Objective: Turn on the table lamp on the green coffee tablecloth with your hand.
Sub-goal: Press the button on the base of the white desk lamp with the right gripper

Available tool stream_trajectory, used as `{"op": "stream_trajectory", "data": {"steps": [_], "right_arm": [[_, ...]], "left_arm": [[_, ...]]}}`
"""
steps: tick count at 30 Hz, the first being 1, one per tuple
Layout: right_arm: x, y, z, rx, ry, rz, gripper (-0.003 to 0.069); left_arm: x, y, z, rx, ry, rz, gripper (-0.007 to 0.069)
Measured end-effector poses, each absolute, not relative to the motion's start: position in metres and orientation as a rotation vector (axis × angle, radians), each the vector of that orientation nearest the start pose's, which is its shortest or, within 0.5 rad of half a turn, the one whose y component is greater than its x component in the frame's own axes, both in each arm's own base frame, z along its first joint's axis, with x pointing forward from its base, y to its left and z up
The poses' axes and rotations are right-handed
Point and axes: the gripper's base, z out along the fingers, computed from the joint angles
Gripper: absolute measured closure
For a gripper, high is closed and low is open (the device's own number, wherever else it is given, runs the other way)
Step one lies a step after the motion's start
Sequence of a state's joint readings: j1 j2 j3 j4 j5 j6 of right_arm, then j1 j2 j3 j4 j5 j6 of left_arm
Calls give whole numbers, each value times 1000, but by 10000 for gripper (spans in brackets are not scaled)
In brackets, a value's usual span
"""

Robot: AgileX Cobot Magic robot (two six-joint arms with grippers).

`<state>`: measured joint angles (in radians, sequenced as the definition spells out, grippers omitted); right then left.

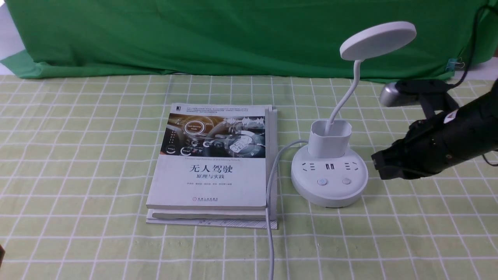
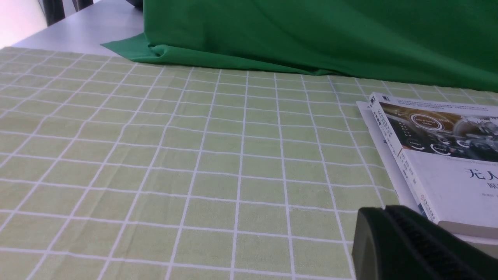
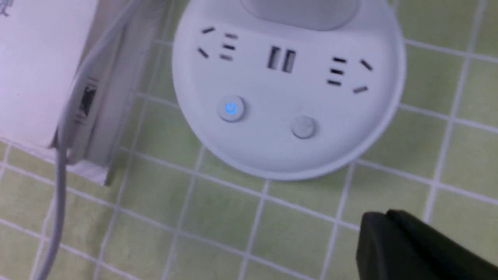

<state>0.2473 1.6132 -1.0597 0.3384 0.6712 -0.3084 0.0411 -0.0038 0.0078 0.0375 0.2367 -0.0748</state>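
The white table lamp point(image 1: 329, 171) stands on the light green checked tablecloth point(image 1: 78, 155), right of centre. Its disc head point(image 1: 378, 39) is unlit. Its round base point(image 3: 288, 89) carries sockets and two buttons. One button point(image 3: 231, 109) glows blue, the other point(image 3: 303, 126) is plain. My right gripper point(image 1: 379, 165) is shut and empty, hovering just right of the base; in the right wrist view its tip point(image 3: 383, 217) is a short way from the plain button. My left gripper point(image 2: 383, 210) is shut and empty, well above the cloth, off to the left of the books.
Two stacked books point(image 1: 214, 163) lie left of the lamp, also in the left wrist view point(image 2: 439, 155). The lamp's white cable point(image 1: 270, 202) runs along the books' right edge toward me. A dark green backdrop cloth point(image 1: 233, 35) hangs behind.
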Motion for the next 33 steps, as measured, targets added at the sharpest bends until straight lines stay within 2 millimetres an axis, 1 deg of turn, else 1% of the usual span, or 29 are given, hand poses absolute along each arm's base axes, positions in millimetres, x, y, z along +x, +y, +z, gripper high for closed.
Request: {"op": "stream_trajectory", "data": {"steps": [1,4,7,12,17,23,33], "right_arm": [[317,104,221,-465,2661,355,624],[326,114,210,-497,2679,363,624],[332,126,206,-533,2667,369,624],[333,141,202,-578,2635,370,624],[337,141,195,-586,2626,338,624],[340,136,195,-565,2623,317,624],[342,136,195,-552,2608,307,624]], "left_arm": [[55,3,189,-75,1723,10,622],[55,3,189,-75,1723,10,622],[55,3,189,-75,1723,10,622],[55,3,189,-75,1723,10,622],[55,3,189,-75,1723,10,622],[55,3,189,-75,1723,10,622],[55,3,189,-75,1723,10,622]]}}
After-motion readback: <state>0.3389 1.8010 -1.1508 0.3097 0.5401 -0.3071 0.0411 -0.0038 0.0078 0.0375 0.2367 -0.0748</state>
